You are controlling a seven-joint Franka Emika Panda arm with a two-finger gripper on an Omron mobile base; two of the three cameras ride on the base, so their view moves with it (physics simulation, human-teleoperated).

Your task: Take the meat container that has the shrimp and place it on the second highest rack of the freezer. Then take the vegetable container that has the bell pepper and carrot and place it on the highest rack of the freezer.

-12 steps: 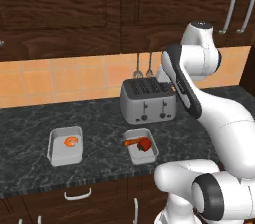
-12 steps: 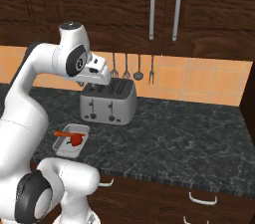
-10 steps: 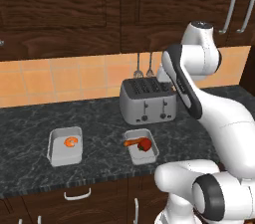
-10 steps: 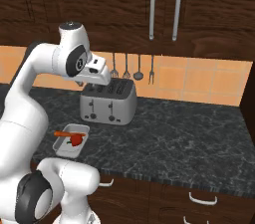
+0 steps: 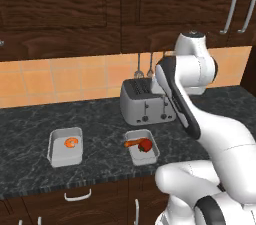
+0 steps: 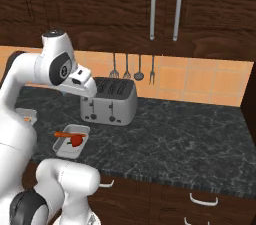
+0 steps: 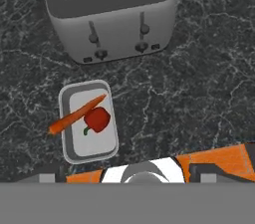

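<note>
The meat container point(image 5: 65, 147) is a grey tray at the counter's left, and the small orange-pink shrimp point(image 5: 71, 142) lies inside it. To its right stands the vegetable container point(image 5: 142, 147) point(image 7: 88, 122) point(image 6: 71, 140), holding the red bell pepper point(image 7: 97, 119) and the carrot point(image 7: 74, 114), which sticks out over one rim. My gripper point(image 6: 86, 86) hangs high above the counter in front of the toaster, pointing down. It is open and holds nothing. The freezer and its racks are out of view.
A silver four-slot toaster point(image 5: 145, 101) point(image 7: 110, 11) stands at the back of the dark stone counter point(image 5: 100, 124). Kitchen utensils point(image 6: 132, 66) hang on the orange tiled wall. Dark cabinets hang overhead, and drawers sit below the counter's front edge.
</note>
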